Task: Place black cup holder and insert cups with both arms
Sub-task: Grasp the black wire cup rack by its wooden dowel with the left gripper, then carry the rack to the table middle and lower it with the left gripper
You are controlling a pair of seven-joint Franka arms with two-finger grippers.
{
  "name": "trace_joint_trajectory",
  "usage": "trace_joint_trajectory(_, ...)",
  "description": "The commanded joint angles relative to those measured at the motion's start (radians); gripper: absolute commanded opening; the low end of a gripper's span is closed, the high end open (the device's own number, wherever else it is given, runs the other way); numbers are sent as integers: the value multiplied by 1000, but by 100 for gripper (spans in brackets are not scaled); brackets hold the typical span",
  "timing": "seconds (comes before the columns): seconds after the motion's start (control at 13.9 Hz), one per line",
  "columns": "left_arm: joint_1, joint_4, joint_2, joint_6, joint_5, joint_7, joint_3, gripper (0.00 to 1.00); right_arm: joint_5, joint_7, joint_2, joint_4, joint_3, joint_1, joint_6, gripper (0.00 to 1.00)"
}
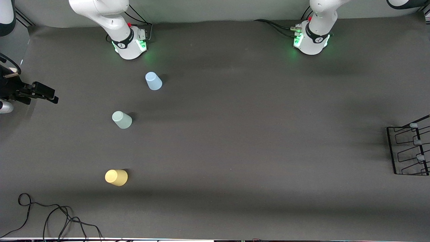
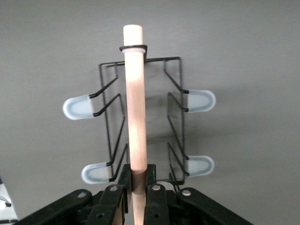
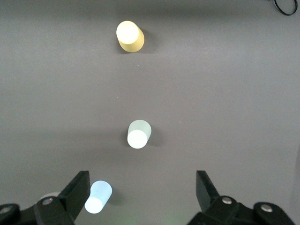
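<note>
The black cup holder (image 1: 408,149) shows at the left arm's end of the table, cut off by the view's edge. In the left wrist view my left gripper (image 2: 138,176) is shut on its light wooden rod handle (image 2: 134,103), with the wire rack (image 2: 176,117) and pale-capped pegs (image 2: 77,108) hanging below over the table. The light blue cup (image 1: 153,81), mint cup (image 1: 121,119) and yellow cup (image 1: 116,177) stand upside down in a row at the right arm's end. My right gripper (image 3: 143,187) is open and empty high above them; it also shows in the front view (image 1: 50,95).
A dark grey mat (image 1: 235,141) covers the table. A loose black cable (image 1: 53,218) lies near the front edge at the right arm's end. The two arm bases (image 1: 129,45) (image 1: 312,42) stand along the edge farthest from the camera.
</note>
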Motion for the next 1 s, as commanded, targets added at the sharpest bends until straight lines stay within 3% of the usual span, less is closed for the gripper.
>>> trace_joint_trajectory(0.0, -67, -11, -99, -100, -3, -111, -19, 0, 9, 18, -3, 2, 2, 1, 1, 100)
trace_joint_trajectory(0.22, -146, -46, -159, -180, -7, -206, -25, 0, 9, 18, -3, 2, 2, 1, 3, 100)
trace_joint_trajectory(0.57, -388, -154, -235, -201, -18, -471, -30, 0, 9, 18, -2, 2, 2, 1, 3, 100)
trace_joint_trajectory(0.79, -503, -155, -235, -189, -173, -649, -30, 0, 9, 18, -2, 2, 2, 1, 4, 100)
trace_joint_trajectory(0.93, -603, -149, -231, -153, -190, -747, -31, 0, 9, 18, -2, 2, 2, 1, 4, 100)
